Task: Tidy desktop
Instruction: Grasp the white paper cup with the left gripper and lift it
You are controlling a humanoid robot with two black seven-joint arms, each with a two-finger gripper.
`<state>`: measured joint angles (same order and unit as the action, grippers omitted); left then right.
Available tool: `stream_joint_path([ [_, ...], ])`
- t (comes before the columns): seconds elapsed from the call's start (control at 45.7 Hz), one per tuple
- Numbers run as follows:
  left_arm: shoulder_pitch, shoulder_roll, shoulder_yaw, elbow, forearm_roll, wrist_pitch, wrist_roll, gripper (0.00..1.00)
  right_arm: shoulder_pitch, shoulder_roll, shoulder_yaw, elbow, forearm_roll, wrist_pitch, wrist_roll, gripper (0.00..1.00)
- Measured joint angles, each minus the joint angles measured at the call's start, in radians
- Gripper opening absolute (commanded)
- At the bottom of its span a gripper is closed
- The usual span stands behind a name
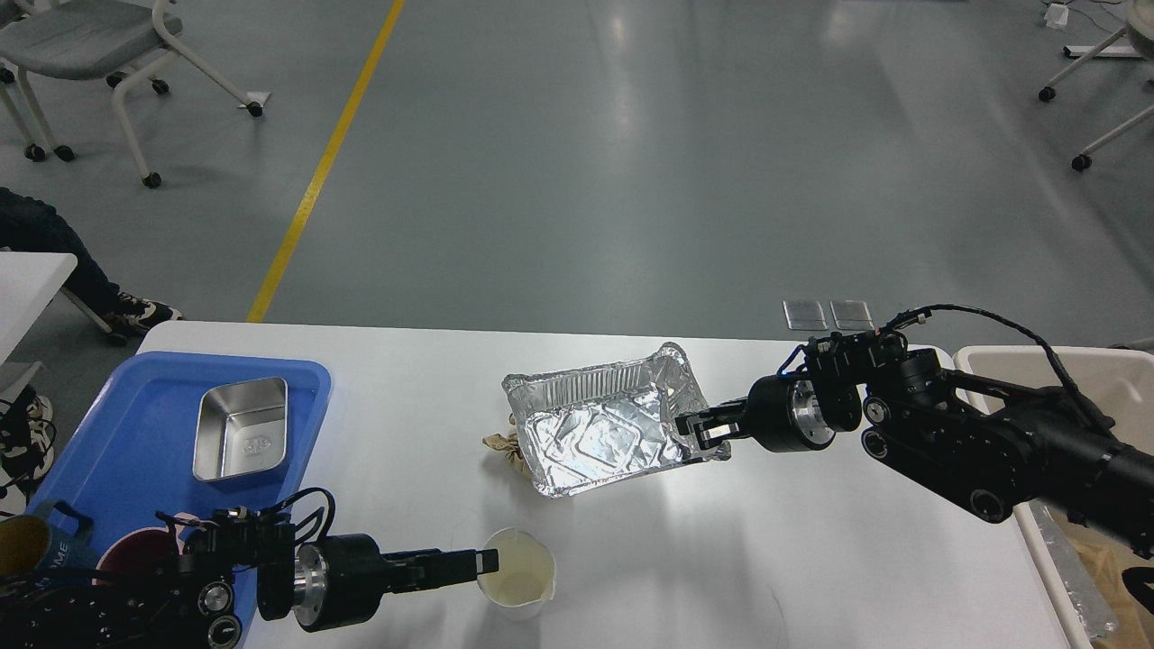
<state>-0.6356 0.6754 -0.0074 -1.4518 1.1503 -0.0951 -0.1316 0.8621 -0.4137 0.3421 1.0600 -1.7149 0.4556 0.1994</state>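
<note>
Two arms low | right gripper [699, 431] grips foil tray [599, 428] | left gripper [482, 564] at cup [516, 572]

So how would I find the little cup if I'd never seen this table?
Start at the white desktop and look along its near edge, left of the middle. The small cream paper cup stands upright there, in front of the shiny foil tray, with the left tool at its rim. It is the only round, open-topped thing standing on the bare white surface.

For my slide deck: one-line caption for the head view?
Right gripper grips the foil tray rim while the left gripper reaches the paper cup on the desktop.
</note>
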Motion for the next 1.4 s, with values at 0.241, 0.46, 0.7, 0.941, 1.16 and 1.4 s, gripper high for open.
stream_joint_path([
  [0.241,-0.005,-0.058,0.027,0.048,0.0,-0.001,0.001,0.37,0.0,0.002,0.0,-0.001,0.0,0.0,0.0,0.0],
  [0.46,-0.018,-0.069,0.043,0.057,0.0,-0.006,-0.028,0.16,0.0,0.001,0.0,-0.002,0.001,0.0,0.001,0.0],
  [0.7,-0.035,-0.057,0.068,0.057,0.004,-0.012,-0.056,0.05,0.0,0.005,0.0,-0.024,0.001,-0.01,-0.002,0.0],
  [0.941,-0.039,-0.045,0.086,0.054,0.012,-0.015,-0.074,0.0,-0.001,0.01,0.0,-0.031,0.001,-0.012,-0.002,0.0],
  [1.16,-0.093,0.072,0.077,-0.041,0.018,-0.014,-0.114,0.0,-0.002,0.014,0.0,-0.032,0.001,-0.012,0.001,0.0],
  [1.4,-0.16,0.345,0.055,-0.225,0.013,-0.035,-0.17,0.0,-0.006,0.014,0.0,-0.032,0.001,-0.012,0.002,0.0],
])
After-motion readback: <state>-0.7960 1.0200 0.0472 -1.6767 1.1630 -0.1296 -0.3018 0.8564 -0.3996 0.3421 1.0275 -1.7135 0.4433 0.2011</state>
